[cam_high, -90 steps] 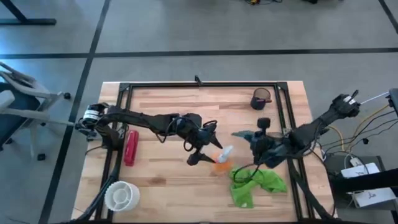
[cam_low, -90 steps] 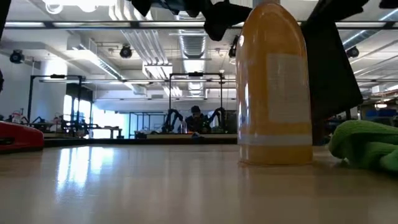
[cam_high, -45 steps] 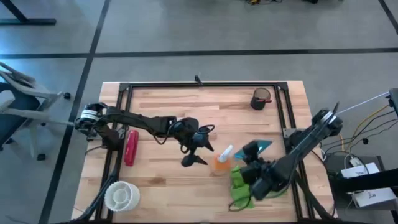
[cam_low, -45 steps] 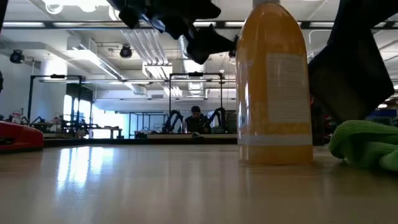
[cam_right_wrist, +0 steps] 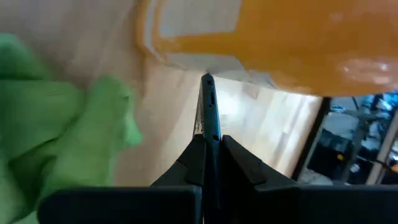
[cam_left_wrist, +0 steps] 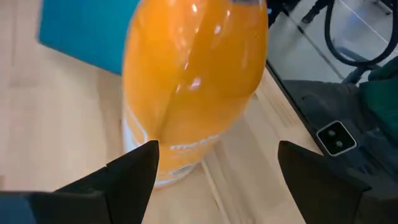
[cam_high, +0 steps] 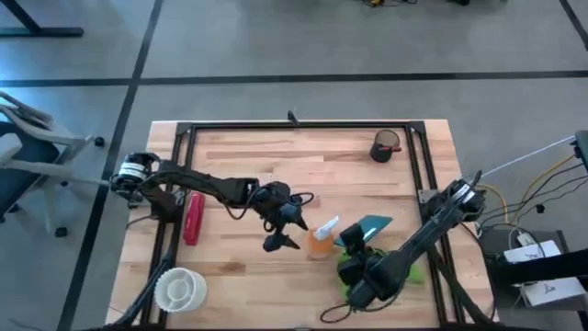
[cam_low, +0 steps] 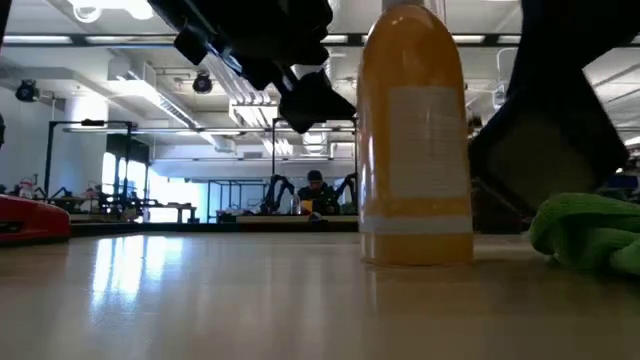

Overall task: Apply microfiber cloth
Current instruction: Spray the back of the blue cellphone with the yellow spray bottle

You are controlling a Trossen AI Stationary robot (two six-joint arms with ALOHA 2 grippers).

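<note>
The cloth (cam_high: pixel 354 268) lies bunched by the table's (cam_high: pixel 239 156) near edge, mostly hidden under the right arm, whose gripper (cam_right_wrist: pixel 210 134) pinches a thin tablet (cam_high: pixel 366 227) edge-on beside the bottle (cam_high: pixel 321 241) — left gripper (cam_left_wrist: pixel 214 180) wide open, empty, facing that bottle.

Cloth, plastic and wood on the work table

The microfiber cloth (cam_high: pixel 409 273) near the table's front right corner looks soft, matt and nappy. The orange spray bottle (cam_low: pixel 414 135) is glossy smooth plastic, catching highlights. The table (cam_high: pixel 239 165) is pale planked wood with a light sheen, framed by matt black metal rails (cam_high: pixel 303 126). The left gripper's fingers (cam_left_wrist: pixel 134 174) look matt dark plastic.
</note>
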